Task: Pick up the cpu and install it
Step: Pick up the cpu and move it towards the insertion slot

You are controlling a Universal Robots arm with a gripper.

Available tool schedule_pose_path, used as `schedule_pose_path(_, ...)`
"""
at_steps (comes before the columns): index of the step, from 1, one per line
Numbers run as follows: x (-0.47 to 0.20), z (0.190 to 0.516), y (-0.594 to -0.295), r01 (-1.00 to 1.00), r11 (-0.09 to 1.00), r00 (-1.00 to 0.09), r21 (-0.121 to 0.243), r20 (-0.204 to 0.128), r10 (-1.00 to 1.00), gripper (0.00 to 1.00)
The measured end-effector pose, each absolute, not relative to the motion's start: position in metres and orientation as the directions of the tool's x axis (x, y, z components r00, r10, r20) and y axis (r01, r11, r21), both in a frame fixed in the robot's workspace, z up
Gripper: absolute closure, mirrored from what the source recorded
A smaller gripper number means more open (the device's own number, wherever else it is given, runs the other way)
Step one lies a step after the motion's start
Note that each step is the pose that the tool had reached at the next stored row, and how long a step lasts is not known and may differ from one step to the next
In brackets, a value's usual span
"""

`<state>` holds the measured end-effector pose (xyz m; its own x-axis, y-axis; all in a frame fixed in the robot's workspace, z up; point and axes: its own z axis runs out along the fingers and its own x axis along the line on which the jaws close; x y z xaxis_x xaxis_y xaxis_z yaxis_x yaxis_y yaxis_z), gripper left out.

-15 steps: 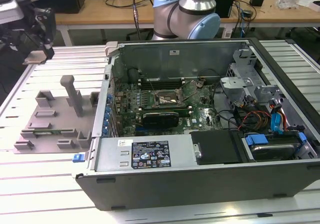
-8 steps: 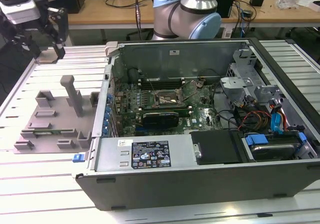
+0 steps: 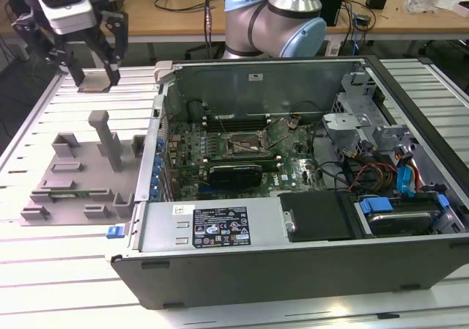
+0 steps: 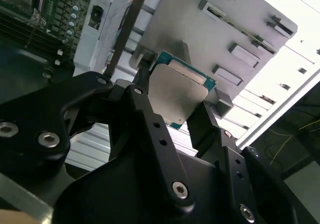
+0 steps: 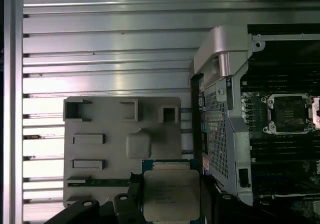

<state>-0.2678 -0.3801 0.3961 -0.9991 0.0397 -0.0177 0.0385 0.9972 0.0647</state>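
- In the exterior view, the black two-fingered pincer (image 3: 94,76) hangs at the end of the silver and pale-blue robot arm (image 3: 275,21), above the ribbed aluminium table (image 3: 44,270).
  - It is clenched on the cpu (image 3: 94,83), a small flat square chip with a silver metal top and a thin green edge.
  - The chip is carried in the air, touching nothing but the fingers.
  - The grey plastic tray with raised blocks (image 3: 73,175) lies lower than the pincer and near it.
  - The open grey metal computer case (image 3: 220,226) stands well apart from the pincer, toward the exterior view's right.
  - The dark square metal-framed motherboard socket (image 3: 245,147) is seen inside the case.
- In the second wrist view, the cpu (image 4: 177,92) is seen clamped by two opposite edges between the black fingers (image 4: 205,121) of the pincer (image 4: 175,99).
  - This edge hold is judged to keep the pads off the silver top and the underside.
  - The tray (image 4: 225,24) lies beyond the chip, with a clear gap between the two.
- In the first wrist view, the cpu (image 5: 171,194) is held flat in the pincer (image 5: 171,190), silver face toward the camera.
  - Its sides run parallel to the tray's edges, a squareness judged to suit a square seat.
  - Beneath the pincer lies the edge of the tray (image 5: 100,119).
  - The socket (image 5: 290,113) sits off to one side of the pincer, inside the case and well apart from the chip.
  - The installing is therefore judged not yet done.
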Motion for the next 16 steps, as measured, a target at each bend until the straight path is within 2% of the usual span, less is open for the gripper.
schedule_pose_path(16,-0.194,0.396,-0.380,0.039,0.997,-0.999,0.064,-0.005,0.040,0.45)
